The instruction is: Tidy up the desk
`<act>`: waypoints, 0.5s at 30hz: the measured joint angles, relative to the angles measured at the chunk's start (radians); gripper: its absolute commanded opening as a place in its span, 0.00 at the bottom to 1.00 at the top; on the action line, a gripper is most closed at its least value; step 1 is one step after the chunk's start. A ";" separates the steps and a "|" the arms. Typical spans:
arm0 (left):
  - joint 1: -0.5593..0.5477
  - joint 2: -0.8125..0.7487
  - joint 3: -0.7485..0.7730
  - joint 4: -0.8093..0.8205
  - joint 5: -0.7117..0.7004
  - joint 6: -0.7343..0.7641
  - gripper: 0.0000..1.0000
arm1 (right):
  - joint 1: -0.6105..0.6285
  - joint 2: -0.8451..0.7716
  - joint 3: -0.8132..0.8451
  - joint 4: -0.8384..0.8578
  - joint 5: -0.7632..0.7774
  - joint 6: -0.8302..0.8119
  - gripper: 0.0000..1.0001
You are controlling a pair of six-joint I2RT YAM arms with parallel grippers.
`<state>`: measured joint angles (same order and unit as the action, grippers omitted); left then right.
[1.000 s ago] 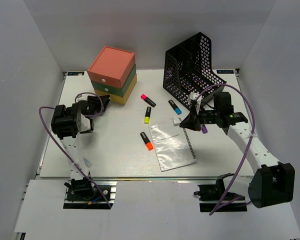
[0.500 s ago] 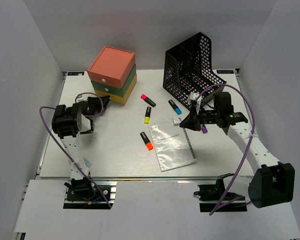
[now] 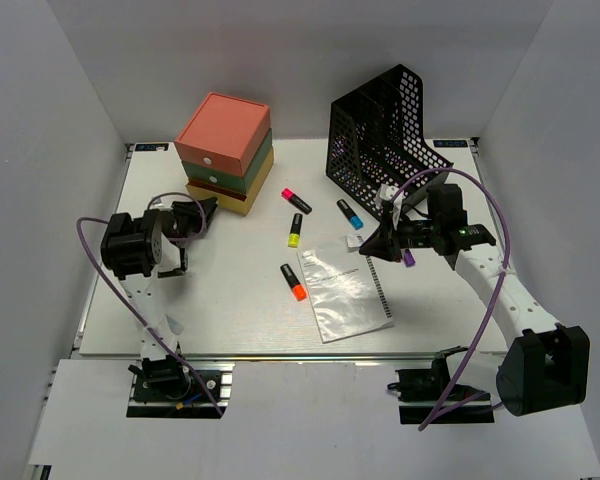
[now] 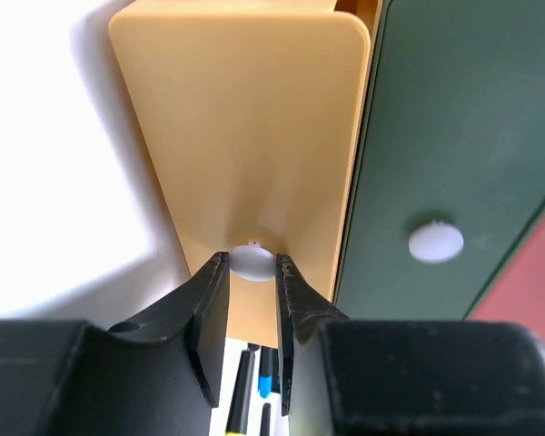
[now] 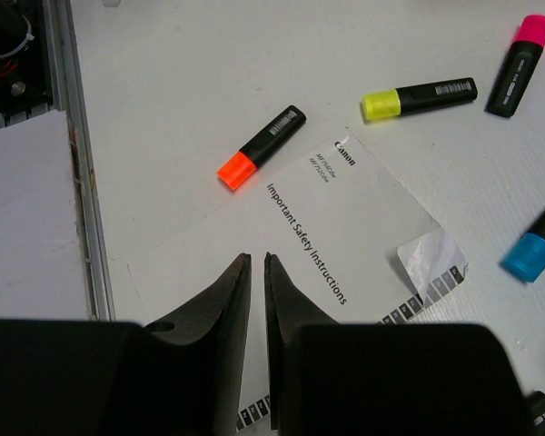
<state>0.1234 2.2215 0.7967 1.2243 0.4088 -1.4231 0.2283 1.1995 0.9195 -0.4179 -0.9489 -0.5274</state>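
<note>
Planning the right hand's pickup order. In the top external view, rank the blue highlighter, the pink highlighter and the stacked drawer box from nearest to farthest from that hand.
1. Blue highlighter: just beyond the right hand, slightly to its left.
2. Pink highlighter: farther left and farther back.
3. Stacked drawer box: far back-left corner.

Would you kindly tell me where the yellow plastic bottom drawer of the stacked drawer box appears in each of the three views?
Top external: yellow plastic bottom drawer, upper left, at the tip of the left pincer.
Left wrist: its front fills the upper middle; the left pincer clamps its round white knob.
Right wrist: not in it.
Shared landmark: the green drawer directly above it, seen at right in the left wrist view.
</note>
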 measured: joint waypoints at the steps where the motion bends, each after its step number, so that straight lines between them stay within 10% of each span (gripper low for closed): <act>1: 0.002 -0.008 -0.017 0.004 -0.001 0.000 0.09 | 0.000 0.000 0.000 0.000 0.000 0.000 0.17; 15: 0.036 -0.177 -0.242 -0.019 0.003 0.044 0.17 | 0.000 0.000 0.000 0.000 0.004 0.000 0.18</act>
<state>0.1593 2.0445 0.5549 1.2057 0.4122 -1.3792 0.2283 1.1995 0.9195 -0.4179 -0.9451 -0.5270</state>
